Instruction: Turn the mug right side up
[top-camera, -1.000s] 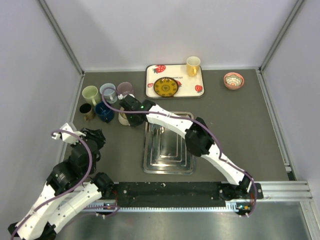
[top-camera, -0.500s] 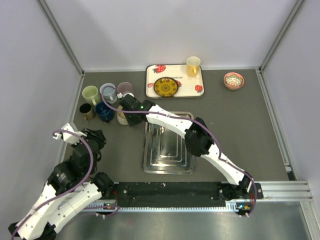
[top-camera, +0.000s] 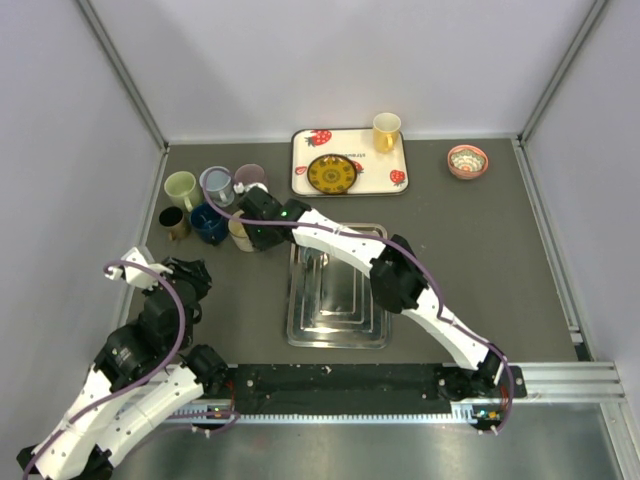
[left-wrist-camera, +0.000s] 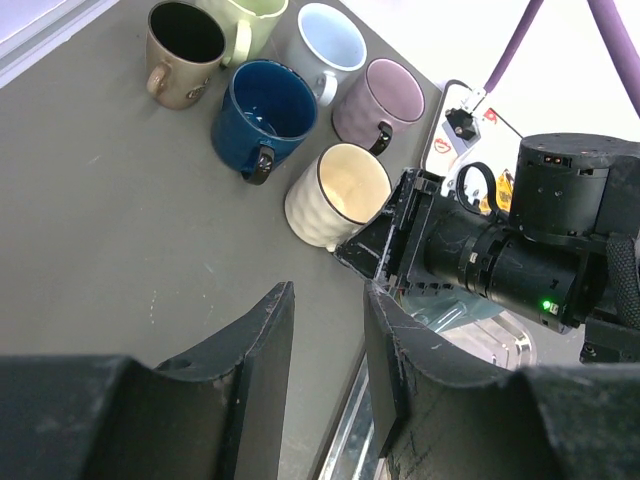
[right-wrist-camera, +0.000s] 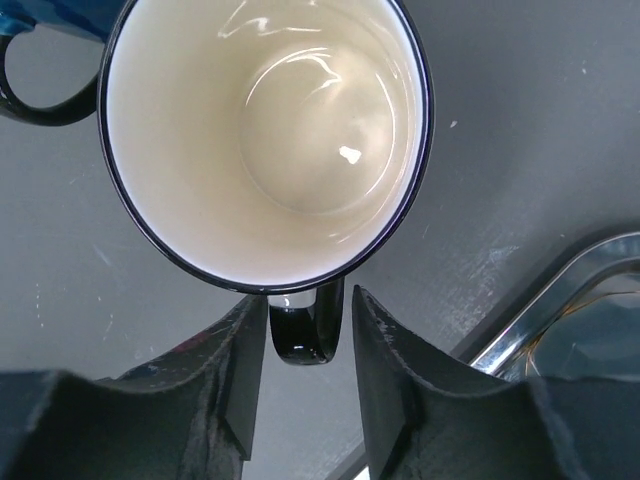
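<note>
The cream mug (top-camera: 240, 234) with a dark rim and dark handle stands upright, mouth up, on the grey table beside the other mugs. It also shows in the left wrist view (left-wrist-camera: 338, 197) and the right wrist view (right-wrist-camera: 265, 130). My right gripper (right-wrist-camera: 305, 370) straddles the mug's handle (right-wrist-camera: 300, 335); its left finger is at the handle and a narrow gap shows on the right side. In the top view the right gripper (top-camera: 256, 231) is just right of the mug. My left gripper (left-wrist-camera: 325, 350) is open and empty, high over the table at the near left (top-camera: 190, 277).
Several upright mugs stand close to the left of and behind the cream mug: dark blue (top-camera: 208, 223), brown (top-camera: 173, 222), green (top-camera: 180, 187), light blue (top-camera: 216, 183), purple (top-camera: 250, 177). A steel tray (top-camera: 337, 330) lies to its right. A strawberry tray (top-camera: 372, 178) and a small bowl (top-camera: 467, 160) are at the back.
The right gripper and the cream mug have shifted slightly left, toward the dark blue mug. The left arm has not moved.
</note>
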